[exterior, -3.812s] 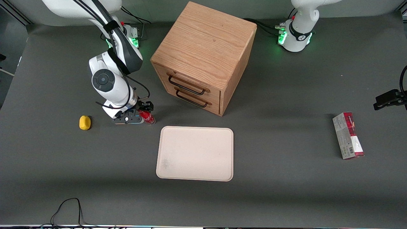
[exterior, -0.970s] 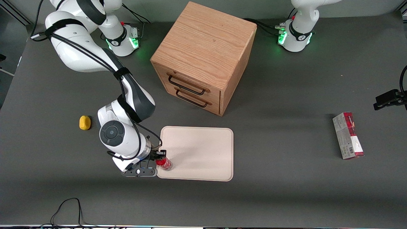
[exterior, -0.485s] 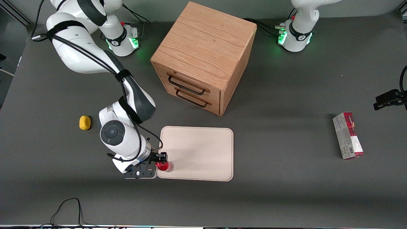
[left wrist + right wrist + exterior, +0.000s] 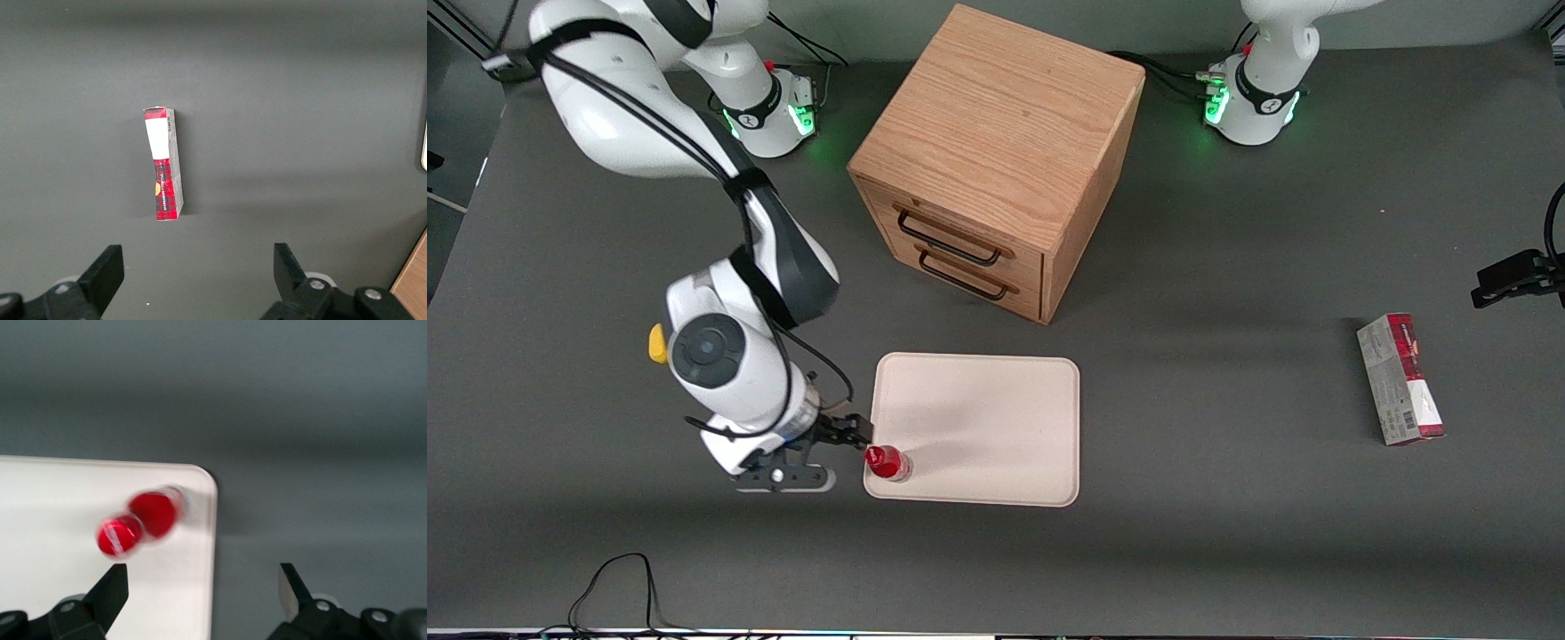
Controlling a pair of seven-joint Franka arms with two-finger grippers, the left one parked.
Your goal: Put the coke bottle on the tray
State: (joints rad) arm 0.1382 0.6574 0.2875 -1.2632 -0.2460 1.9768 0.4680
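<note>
The coke bottle, small and red with a red cap, stands upright on the cream-white tray, just inside the tray's corner nearest the front camera at the working arm's end. My right gripper hovers beside that corner, just off the tray edge, open and holding nothing. The right wrist view looks down on the bottle standing apart from the open gripper, with the tray's rounded corner under it. A small gap separates the fingertips from the bottle.
A wooden two-drawer cabinet stands farther from the front camera than the tray. A yellow object is partly hidden by the working arm. A red-and-grey carton lies toward the parked arm's end.
The gripper has opened and let go of the bottle, then drawn back off the tray toward the working arm's end. The bottle now stands free on the tray corner.
</note>
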